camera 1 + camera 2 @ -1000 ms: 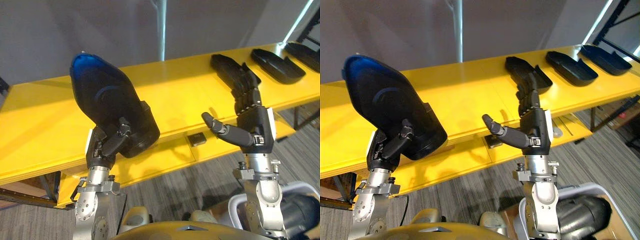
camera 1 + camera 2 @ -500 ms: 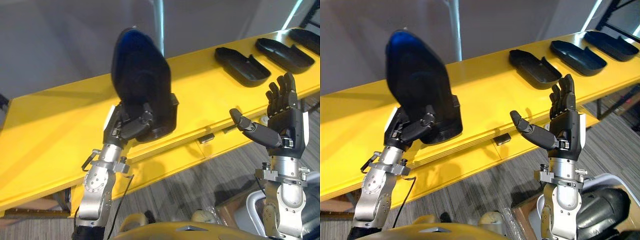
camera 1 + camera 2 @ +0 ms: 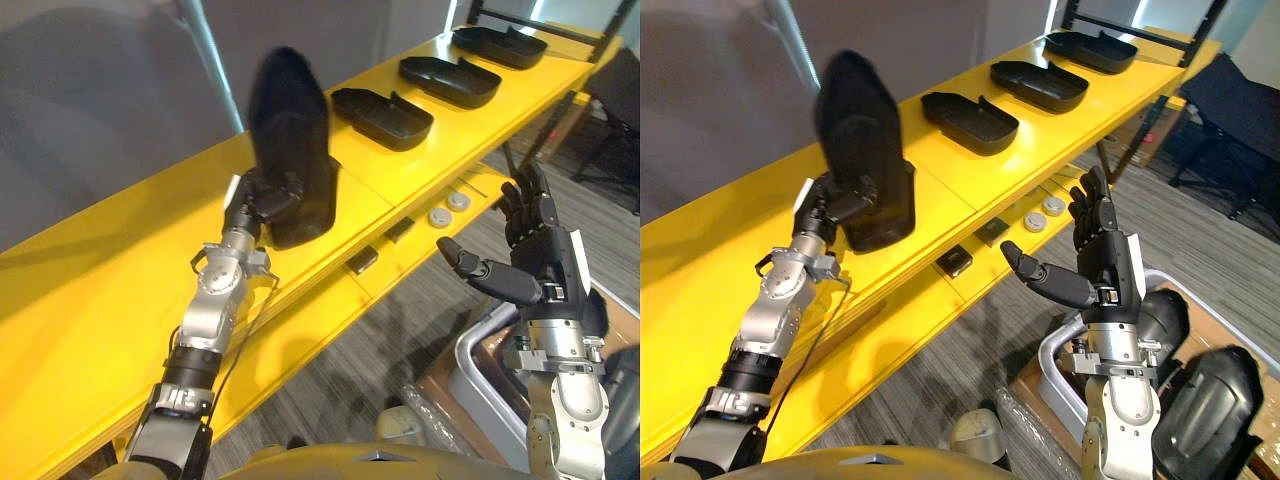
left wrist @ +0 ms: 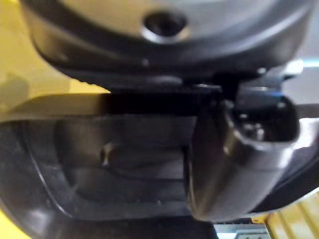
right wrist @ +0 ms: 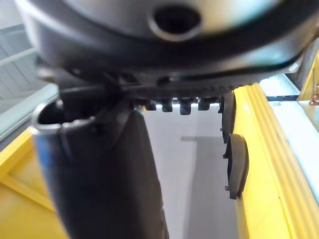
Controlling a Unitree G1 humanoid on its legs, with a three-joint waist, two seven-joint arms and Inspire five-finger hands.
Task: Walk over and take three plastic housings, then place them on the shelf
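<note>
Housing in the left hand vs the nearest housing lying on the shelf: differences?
The held housing stands on end; the nearest shelf housing lies flat, hollow side up. The left hand grips the held housing; the nearest shelf housing is untouched. Both are black and similar in shape.

Quick count: four black plastic housings up top. One (image 3: 290,140) stands upright in the curled fingers of the left hand (image 3: 262,200). The other three lie hollow side up in a row past that hand: the nearest (image 3: 382,117), the middle one (image 3: 450,80) and the far one (image 3: 500,45). All of them are on the one long yellow shelf (image 3: 100,280). On the lower ledge between the two hands there are two small black rectangular blocks (image 3: 362,262) (image 3: 400,230) and two little grey round discs (image 3: 437,216) (image 3: 459,201). Down by the open-fingered right hand (image 3: 530,270) is one grey plastic bin (image 3: 470,360). There are two dark rounded shells (image 3: 1165,320) (image 3: 1210,400) there too, can't tell if they're the same part.
</note>
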